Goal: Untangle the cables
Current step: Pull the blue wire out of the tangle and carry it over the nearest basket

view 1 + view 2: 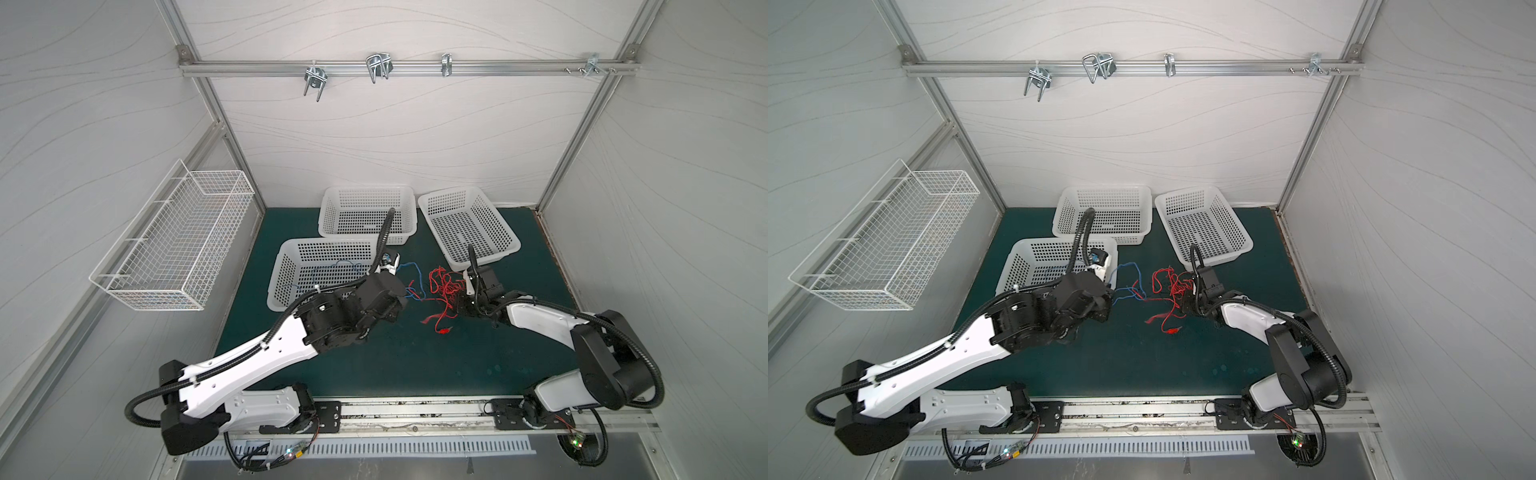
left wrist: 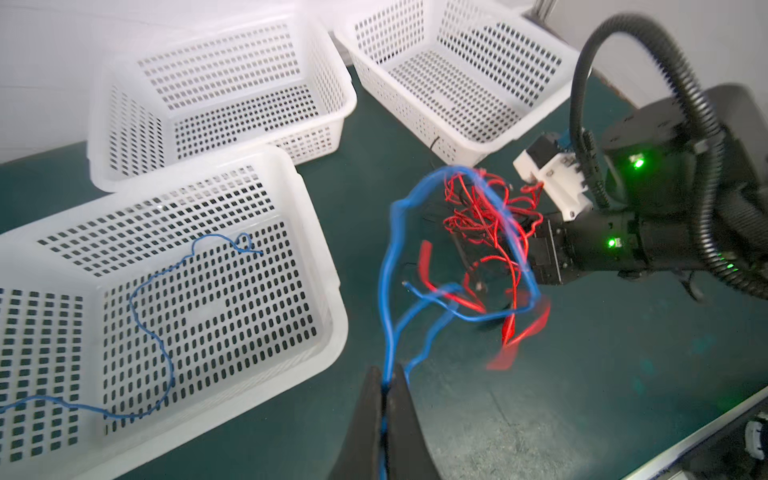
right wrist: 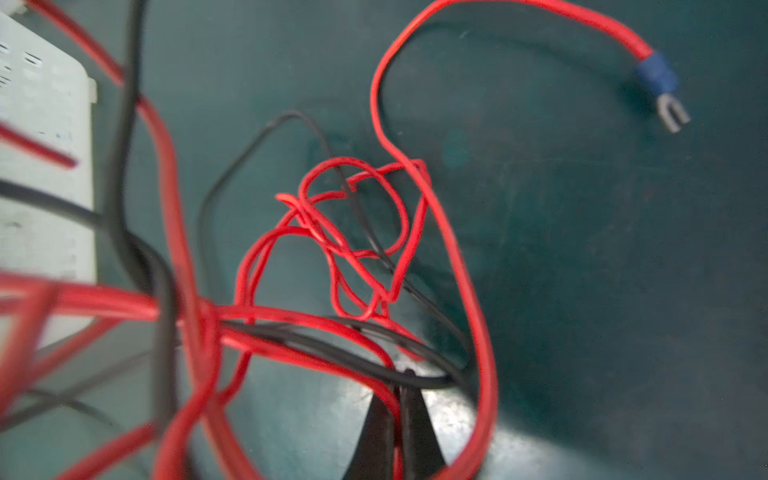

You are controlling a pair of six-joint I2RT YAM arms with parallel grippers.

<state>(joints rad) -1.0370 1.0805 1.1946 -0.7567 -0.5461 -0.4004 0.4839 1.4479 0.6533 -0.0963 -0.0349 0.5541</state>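
Left wrist view: one blue cable [image 2: 131,297] lay in basket [image 2: 324,249]; left claw [image 2: 387,376] clamped on second blue cable [image 2: 382,270], right claw [image 3: 398,392] clamped on red-black tangle [image 3: 309,220]; separation judged unfinished.

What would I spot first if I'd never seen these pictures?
Probably the bright red cables, a messy tangle mid-table on the green mat, with the right gripper shut on them. Next, the blue cable pinched in the left gripper, looping toward that tangle. The nearest white basket holds a second blue cable.
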